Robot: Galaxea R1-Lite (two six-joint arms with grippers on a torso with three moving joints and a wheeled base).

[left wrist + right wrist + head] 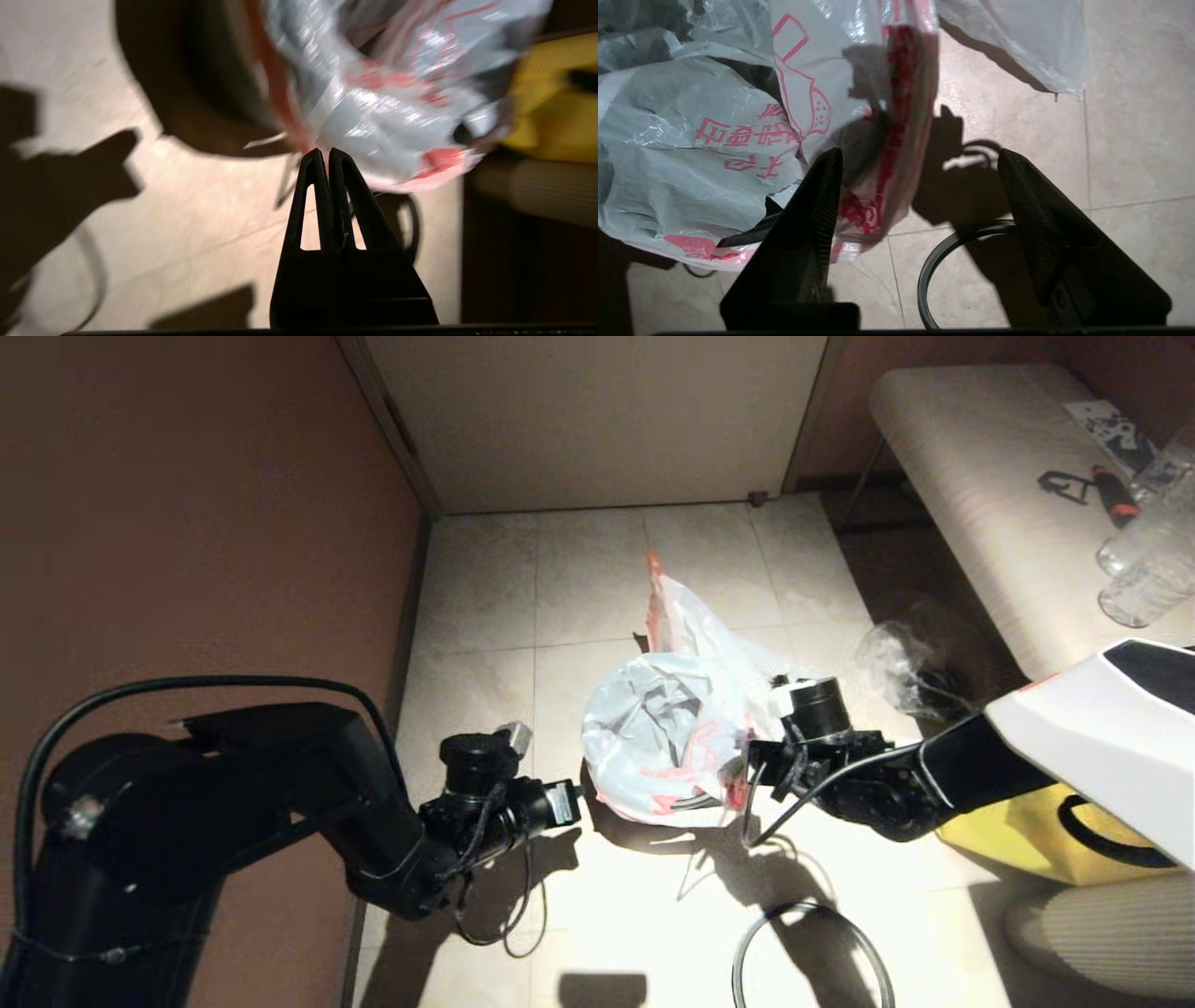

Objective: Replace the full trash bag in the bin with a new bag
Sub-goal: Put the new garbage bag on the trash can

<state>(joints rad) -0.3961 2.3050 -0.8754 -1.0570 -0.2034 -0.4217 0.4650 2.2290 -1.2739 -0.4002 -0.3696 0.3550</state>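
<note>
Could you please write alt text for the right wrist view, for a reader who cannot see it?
The right gripper hangs with open jaws beside the new bag, milky white with red characters, draped over the bin. A dark hoop lies on the tiled floor below.

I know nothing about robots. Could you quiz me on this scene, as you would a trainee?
1. True or false: the hoop sits on the bin.
2. Which is open? A. left gripper B. right gripper C. both
3. Fill in: the new bag has ___ characters.
Key: 1 false, it lies on the floor; 2 B; 3 red.
</note>
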